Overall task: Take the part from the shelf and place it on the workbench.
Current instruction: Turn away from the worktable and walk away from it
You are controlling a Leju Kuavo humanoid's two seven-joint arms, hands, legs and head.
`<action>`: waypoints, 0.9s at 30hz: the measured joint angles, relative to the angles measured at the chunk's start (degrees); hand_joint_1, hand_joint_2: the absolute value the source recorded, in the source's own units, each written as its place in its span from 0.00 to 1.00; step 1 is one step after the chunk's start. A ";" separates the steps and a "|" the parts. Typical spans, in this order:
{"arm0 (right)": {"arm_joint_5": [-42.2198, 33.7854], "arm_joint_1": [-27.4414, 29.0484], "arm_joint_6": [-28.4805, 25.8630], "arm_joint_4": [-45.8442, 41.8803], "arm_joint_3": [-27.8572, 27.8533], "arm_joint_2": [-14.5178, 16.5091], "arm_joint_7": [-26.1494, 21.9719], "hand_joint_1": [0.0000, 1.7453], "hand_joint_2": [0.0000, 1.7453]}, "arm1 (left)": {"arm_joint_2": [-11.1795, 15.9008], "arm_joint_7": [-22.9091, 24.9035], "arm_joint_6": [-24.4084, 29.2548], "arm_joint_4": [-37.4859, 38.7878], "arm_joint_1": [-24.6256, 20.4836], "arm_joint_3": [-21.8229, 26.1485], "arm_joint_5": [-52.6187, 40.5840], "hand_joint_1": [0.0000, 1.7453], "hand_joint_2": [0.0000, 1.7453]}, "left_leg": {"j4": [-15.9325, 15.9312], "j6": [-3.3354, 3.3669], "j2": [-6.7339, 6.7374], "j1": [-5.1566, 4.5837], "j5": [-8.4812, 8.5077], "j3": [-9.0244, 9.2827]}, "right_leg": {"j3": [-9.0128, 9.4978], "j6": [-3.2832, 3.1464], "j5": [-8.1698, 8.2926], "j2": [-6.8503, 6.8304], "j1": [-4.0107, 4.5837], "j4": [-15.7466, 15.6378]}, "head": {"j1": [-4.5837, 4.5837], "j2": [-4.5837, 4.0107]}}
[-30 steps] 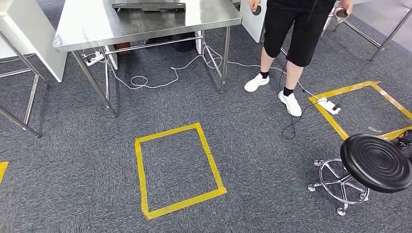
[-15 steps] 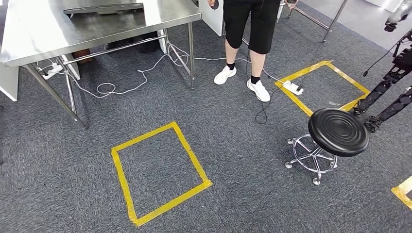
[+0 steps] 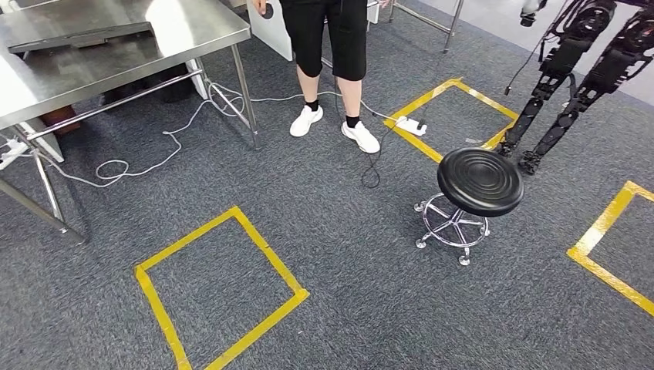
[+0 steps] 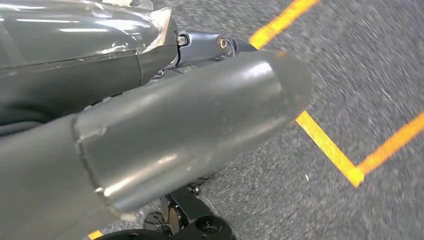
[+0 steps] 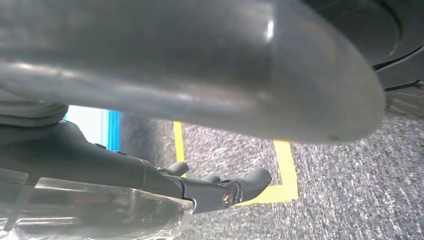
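Note:
The steel workbench (image 3: 154,42) stands at the far left of the head view, with a flat dark tray (image 3: 77,35) lying on its top. My left hand (image 4: 190,125) hangs over grey carpet, thumb big in the foreground and dark fingers (image 4: 210,45) stretched out with nothing in them. My right hand (image 5: 200,75) hangs the same way, its dark fingers (image 5: 240,187) straight and holding nothing. Yellow floor tape shows beyond both hands.
A person (image 3: 324,38) in black shorts stands beside the workbench. A black round stool (image 3: 480,181) on castors stands at centre right, with dark robot legs (image 3: 571,85) behind it. Yellow tape squares (image 3: 220,289) mark the carpet. Cables (image 3: 154,146) and a power strip (image 3: 411,125) lie on the floor.
The camera has turned to the right, so the whole scene has slid left. The stool has come nearer the middle, and dark robot legs and another tape square have entered at the right.

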 joint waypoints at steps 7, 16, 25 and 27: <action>0.41 0.15 0.09 0.02 0.03 -0.04 -0.09 0.00 0.00 | -0.13 -0.02 0.35 -0.23 -0.02 -0.37 0.28 0.00 0.00 | -3.23 2.70 2.93 -0.48 0.95 0.68 | -4.82 1.61 -2.85 -2.13 0.19 6.19 | 0.35 0.00; 1.79 -0.30 0.41 0.02 0.47 -0.59 0.11 0.00 0.00 | -0.66 -0.01 0.96 -0.31 0.16 -0.36 1.42 0.00 0.00 | -3.02 2.20 9.68 -1.54 0.56 1.01 | -0.29 2.47 -1.44 -9.49 0.47 0.72 | 0.44 0.00; 3.05 -0.39 1.02 0.02 1.73 -0.34 0.05 0.00 0.00 | -1.04 0.92 2.49 -0.25 0.12 0.58 3.25 0.00 0.00 | 12.23 0.14 3.94 -0.81 -8.41 -4.98 | -0.51 -0.40 0.21 -4.44 -0.11 -0.10 | 0.02 0.00; 3.24 -0.34 1.12 0.02 2.03 -0.28 0.03 0.00 0.00 | -1.09 1.21 2.76 -0.23 0.28 0.96 3.35 0.00 0.00 | 11.95 0.02 3.63 -0.63 -6.66 -4.90 | -0.43 -0.37 0.21 -2.85 -0.11 0.04 | 0.01 0.00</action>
